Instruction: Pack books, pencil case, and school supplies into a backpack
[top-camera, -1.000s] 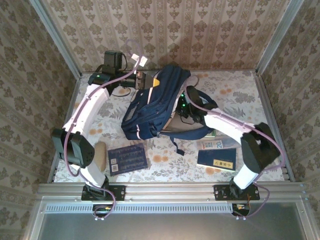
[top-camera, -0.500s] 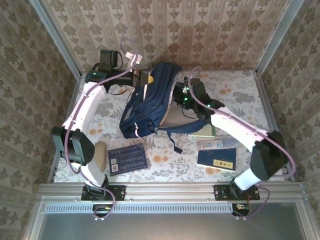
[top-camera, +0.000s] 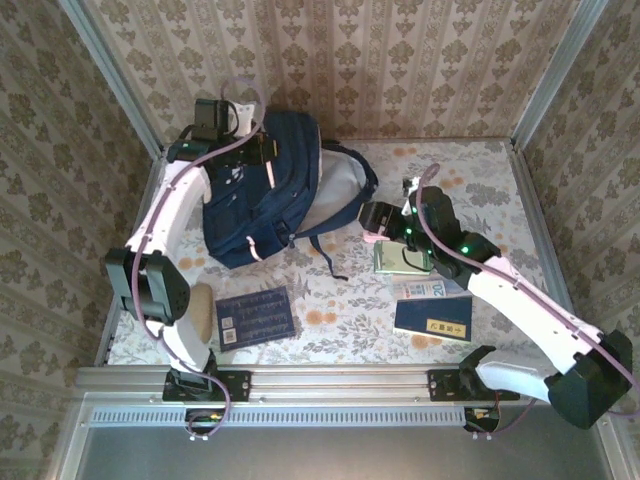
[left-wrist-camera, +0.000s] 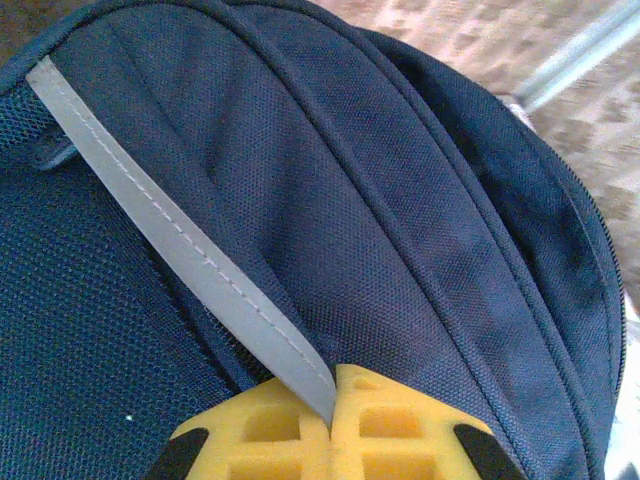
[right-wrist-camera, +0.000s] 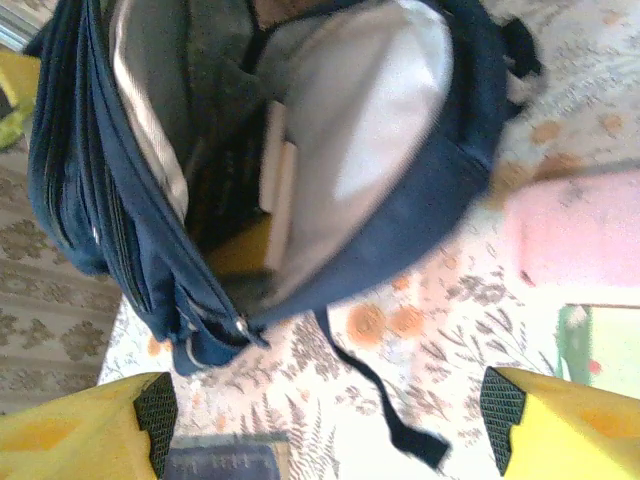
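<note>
The navy backpack (top-camera: 265, 195) lies at the back left, mouth toward the right, grey lining (right-wrist-camera: 370, 130) showing. My left gripper (left-wrist-camera: 333, 400) is shut on its pale trim stripe (left-wrist-camera: 170, 230) at the top. In the right wrist view an orange-yellow book (right-wrist-camera: 240, 250) sits inside the backpack. My right gripper (top-camera: 366, 218) hangs open just right of the opening, holding nothing. The pink pencil case (right-wrist-camera: 575, 235) and the green-and-white pad (top-camera: 400, 260) lie beneath it. Nearer lie the "20" pack (top-camera: 430, 290), a navy book with a yellow label (top-camera: 435, 318) and a dark blue book (top-camera: 255, 318).
A tan rounded object (top-camera: 200, 310) sits by the left arm's base. A loose black strap (right-wrist-camera: 390, 400) trails from the backpack over the flowered cloth. Metal frame rails and papered walls close in the table on three sides.
The left arm has dragged the backpack left and back by its stripe. My right gripper has come out of the opening, moved right and toward the near side, and widened.
</note>
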